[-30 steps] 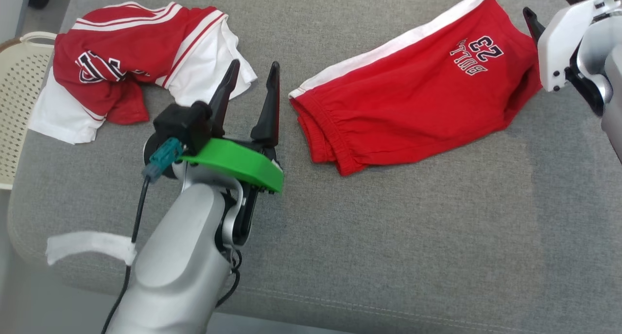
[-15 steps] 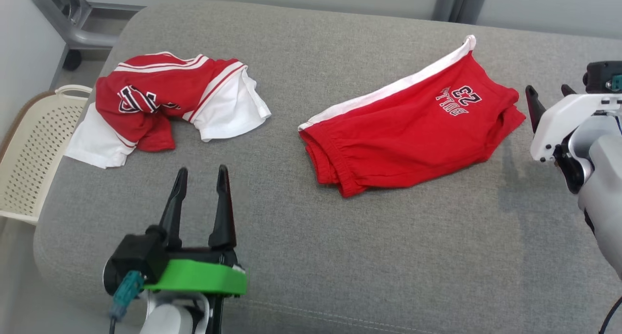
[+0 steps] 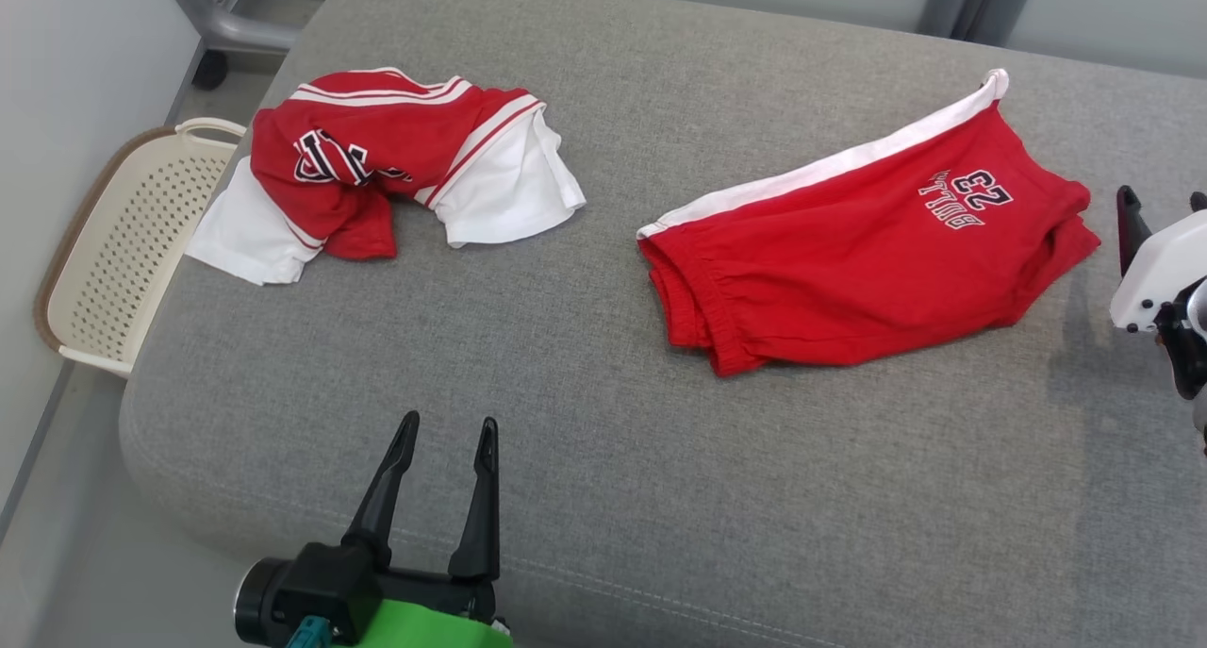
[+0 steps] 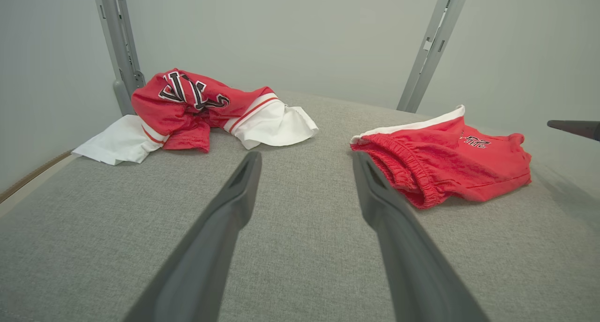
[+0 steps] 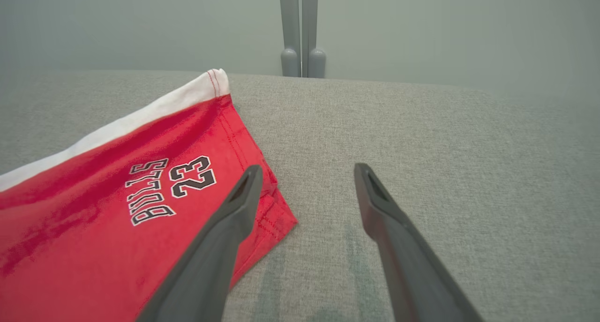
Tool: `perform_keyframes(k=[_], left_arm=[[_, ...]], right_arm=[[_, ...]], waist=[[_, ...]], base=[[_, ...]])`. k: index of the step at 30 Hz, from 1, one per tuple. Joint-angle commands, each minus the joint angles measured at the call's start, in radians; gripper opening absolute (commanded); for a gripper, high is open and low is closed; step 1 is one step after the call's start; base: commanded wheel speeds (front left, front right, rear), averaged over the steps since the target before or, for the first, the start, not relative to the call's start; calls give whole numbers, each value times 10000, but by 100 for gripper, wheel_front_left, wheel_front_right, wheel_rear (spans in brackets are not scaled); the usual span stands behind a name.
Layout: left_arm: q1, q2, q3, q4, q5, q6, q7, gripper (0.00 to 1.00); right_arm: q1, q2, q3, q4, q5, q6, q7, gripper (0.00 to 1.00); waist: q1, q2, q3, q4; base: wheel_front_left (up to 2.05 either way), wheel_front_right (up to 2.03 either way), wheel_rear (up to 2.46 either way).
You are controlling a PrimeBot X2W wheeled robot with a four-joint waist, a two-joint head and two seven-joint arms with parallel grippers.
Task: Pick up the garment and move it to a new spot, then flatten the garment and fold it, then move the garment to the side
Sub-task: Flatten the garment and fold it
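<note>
Red shorts (image 3: pixel 868 242) with a white side stripe and "BULLS 23" print lie folded flat on the right of the grey cushion (image 3: pixel 566 393). A red-and-white jersey (image 3: pixel 377 157) lies crumpled at the far left. My left gripper (image 3: pixel 448 424) is open and empty near the cushion's front edge, well short of both garments. In the left wrist view it (image 4: pixel 304 155) points between the jersey (image 4: pixel 187 101) and the shorts (image 4: pixel 450 158). My right gripper (image 3: pixel 1160 198) is open and empty just right of the shorts. In the right wrist view it (image 5: pixel 307 168) hovers by the corner of the shorts (image 5: pixel 93 219).
A cream perforated basket (image 3: pixel 123 242) stands on the floor left of the cushion. Grey metal frame legs (image 3: pixel 217 16) rise behind it, close to a wall. Bare grey cushion spreads across the front and middle.
The head camera has shifted, so the whole picture moved. My left gripper has drawn back from the jersey to the front edge. My right gripper has backed slightly away from the shorts.
</note>
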Motion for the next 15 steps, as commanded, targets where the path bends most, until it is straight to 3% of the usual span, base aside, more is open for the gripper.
perform_keyframes(k=[1,15], left_arm=[[-38,-5,-5,-52,45,-28,2,100],[-531,-24,-576,-315,-173,74,2,100]], right_arm=[[-38,-56,-56,30,-93,-14,40,100],[-237,-140,-1644,29,-1909,-14,958,100]], waist=[[0,-1,312,278],[0,-1,1351,724]], base=[[0,0,0],[0,0,0]])
